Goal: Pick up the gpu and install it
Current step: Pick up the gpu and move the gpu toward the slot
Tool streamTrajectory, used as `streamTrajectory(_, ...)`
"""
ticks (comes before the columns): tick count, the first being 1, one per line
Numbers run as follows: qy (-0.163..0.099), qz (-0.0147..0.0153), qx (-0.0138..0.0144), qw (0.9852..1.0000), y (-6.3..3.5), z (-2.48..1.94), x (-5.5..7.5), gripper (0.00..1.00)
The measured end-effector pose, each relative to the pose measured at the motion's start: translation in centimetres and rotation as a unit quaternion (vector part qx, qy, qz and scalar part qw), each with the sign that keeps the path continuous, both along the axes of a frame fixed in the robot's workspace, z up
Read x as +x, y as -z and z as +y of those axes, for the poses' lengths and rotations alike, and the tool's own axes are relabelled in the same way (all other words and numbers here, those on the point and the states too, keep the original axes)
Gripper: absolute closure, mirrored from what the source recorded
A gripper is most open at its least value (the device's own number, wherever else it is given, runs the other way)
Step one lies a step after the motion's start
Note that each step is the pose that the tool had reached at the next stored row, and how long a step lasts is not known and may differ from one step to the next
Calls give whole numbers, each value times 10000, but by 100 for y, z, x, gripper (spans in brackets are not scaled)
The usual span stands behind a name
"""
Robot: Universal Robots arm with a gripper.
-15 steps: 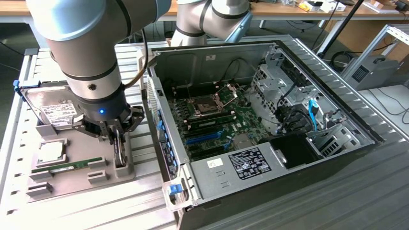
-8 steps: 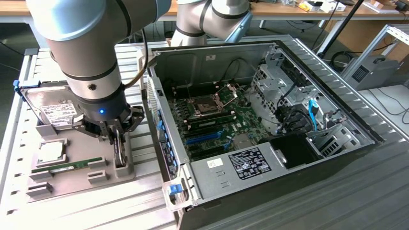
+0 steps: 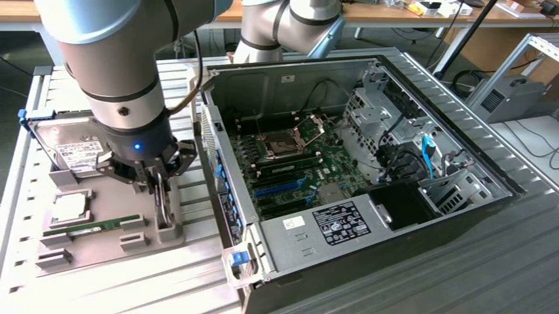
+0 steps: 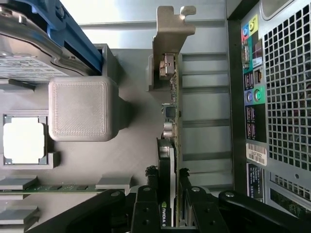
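AT THE WORKBENCH: The pincer [image 3: 158,185] is clamped on the upper edge of the gpu [image 3: 161,208], which stands on edge over the grey parts tray [image 3: 105,248] at the exterior view's left. Farther left on that tray, a hard drive [image 3: 74,154], a processor chip [image 3: 70,206] and a memory stick [image 3: 91,226] lie in their own nests.

From the wrist we see the black fingers [image 4: 146,199] pressing either face of the card, with its silver bracket [image 4: 167,34] at the far end. We judge the pick-up begun but not finished. The card is gripped, yet it seems not to have cleared its holder [image 3: 166,229]. All of the installing is left to do.

To the right, the open computer case [image 3: 436,163] lies beside the tray. Its motherboard [image 3: 297,167] is bare and the blue expansion slot [image 3: 279,188] unfilled.

We can see the grip itself from outside. We cannot make out whether the card's lower edge touches the holder. The wrist view cuts the card off among the fingers.
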State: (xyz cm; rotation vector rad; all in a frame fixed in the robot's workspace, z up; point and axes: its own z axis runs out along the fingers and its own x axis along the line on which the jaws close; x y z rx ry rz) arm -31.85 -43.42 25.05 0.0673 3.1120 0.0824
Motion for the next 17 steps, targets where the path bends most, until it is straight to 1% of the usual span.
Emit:
streamTrajectory(6,0,0,0,10000,-110,0,0,73)
streamTrajectory(8,0,0,0,10000,-167,0,0,73)
streamTrajectory(12,0,0,0,10000,-241,0,0,73)
streamTrajectory(17,0,0,0,10000,-375,0,0,73)
